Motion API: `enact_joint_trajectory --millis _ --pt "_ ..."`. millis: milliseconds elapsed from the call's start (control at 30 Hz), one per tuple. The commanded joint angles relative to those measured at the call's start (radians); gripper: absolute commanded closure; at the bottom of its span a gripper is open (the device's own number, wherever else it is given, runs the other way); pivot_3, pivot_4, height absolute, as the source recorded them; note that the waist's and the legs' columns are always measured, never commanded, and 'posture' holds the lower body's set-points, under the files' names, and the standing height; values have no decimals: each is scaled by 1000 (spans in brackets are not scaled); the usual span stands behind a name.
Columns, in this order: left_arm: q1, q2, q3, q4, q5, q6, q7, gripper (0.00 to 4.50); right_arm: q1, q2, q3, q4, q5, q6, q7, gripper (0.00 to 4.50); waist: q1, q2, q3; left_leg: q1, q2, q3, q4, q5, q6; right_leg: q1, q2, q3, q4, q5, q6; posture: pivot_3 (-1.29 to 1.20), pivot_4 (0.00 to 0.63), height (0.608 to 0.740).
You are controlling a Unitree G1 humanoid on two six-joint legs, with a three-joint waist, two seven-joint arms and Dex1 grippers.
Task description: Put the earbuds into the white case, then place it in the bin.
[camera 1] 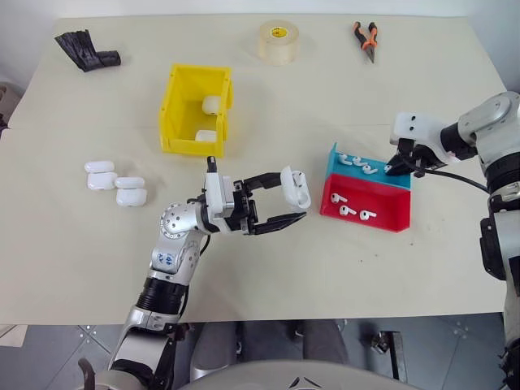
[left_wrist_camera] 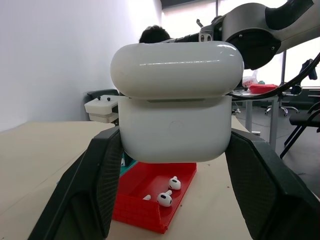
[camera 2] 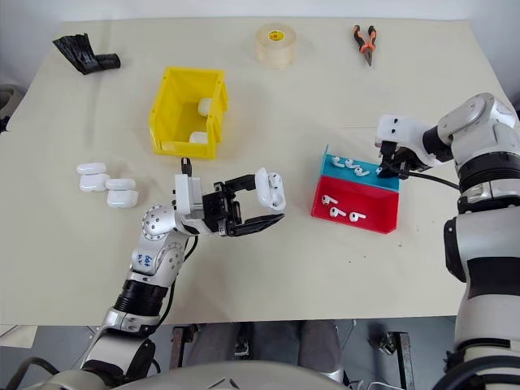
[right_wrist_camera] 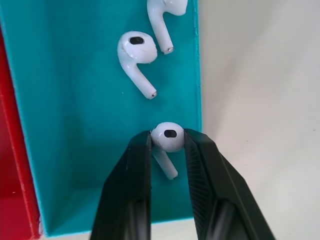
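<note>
My left gripper (camera 1: 292,197) is shut on the white case (camera 1: 297,188), held above the table's middle; its fingers (left_wrist_camera: 90,190) press both sides of the case (left_wrist_camera: 175,127), whose lid (left_wrist_camera: 175,70) looks slightly raised. My right gripper (right_wrist_camera: 167,142) reaches down into the blue tray (right_wrist_camera: 75,125) and is shut on one earbud (right_wrist_camera: 167,136) near the tray's corner. Three more earbuds (right_wrist_camera: 137,57) lie loose in that tray. In the head view the right gripper (camera 1: 396,168) sits at the blue tray's right end. The yellow bin (camera 1: 175,110) stands further back on the left.
The red tray (camera 1: 390,213) with several earbuds (camera 1: 348,210) adjoins the blue tray. Two cases (camera 1: 211,104) lie in the bin. Two spare cases (camera 1: 114,183) lie at the left. At the back are a tape roll (camera 1: 278,41), pliers (camera 1: 366,39) and a black object (camera 1: 85,50).
</note>
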State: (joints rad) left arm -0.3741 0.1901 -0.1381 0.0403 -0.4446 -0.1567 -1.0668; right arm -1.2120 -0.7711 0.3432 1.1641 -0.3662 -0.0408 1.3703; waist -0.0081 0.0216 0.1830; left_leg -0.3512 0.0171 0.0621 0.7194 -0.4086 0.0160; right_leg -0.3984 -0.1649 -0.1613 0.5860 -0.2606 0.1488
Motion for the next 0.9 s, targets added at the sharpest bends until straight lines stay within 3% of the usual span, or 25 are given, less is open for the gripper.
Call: enact_joint_trajectory --millis 33,167,267,500,667,833,900 --pt "-1 -1 2 -43 -11 -12 -1 1568 7 1 -17 -15 10 4 -14 3557 -2 0 0 0 0 0 0 0 0 0 0 0 0 0 0 0 150 740" --pt "-5 -1 2 -39 -11 -13 -2 1568 13 -1 -19 -20 17 2 -8 3557 -4 0 0 0 0 0 0 0 0 0 0 0 0 0 0 0 150 740" --pt "-8 -2 2 -37 -11 -14 -4 1568 20 1 -34 -28 33 -2 -18 3933 -6 0 0 0 0 0 0 0 0 0 0 0 0 0 0 0 150 740" --pt "-2 2 4 -44 -19 -9 -12 1568 33 -32 -154 -158 167 70 45 3933 -14 1 0 0 0 0 0 0 0 0 0 0 0 0 0 0 150 740" --pt "-7 4 8 -39 -26 -4 -18 1568 198 -42 -323 -509 452 264 210 3933 -10 1 0 -1 0 -1 0 0 0 0 0 -1 -1 0 0 0 150 740" --pt "-18 0 10 -26 -28 -1 -19 1568 419 -12 -451 -863 713 536 145 3933 6 1 0 -1 0 -1 1 0 0 0 0 0 0 0 0 0 150 740" --pt "-19 3 11 -27 -33 4 -22 1568 506 60 -540 -1008 869 656 57 3933 10 0 0 -1 -1 -1 2 0 0 0 0 0 0 0 0 0 150 740"
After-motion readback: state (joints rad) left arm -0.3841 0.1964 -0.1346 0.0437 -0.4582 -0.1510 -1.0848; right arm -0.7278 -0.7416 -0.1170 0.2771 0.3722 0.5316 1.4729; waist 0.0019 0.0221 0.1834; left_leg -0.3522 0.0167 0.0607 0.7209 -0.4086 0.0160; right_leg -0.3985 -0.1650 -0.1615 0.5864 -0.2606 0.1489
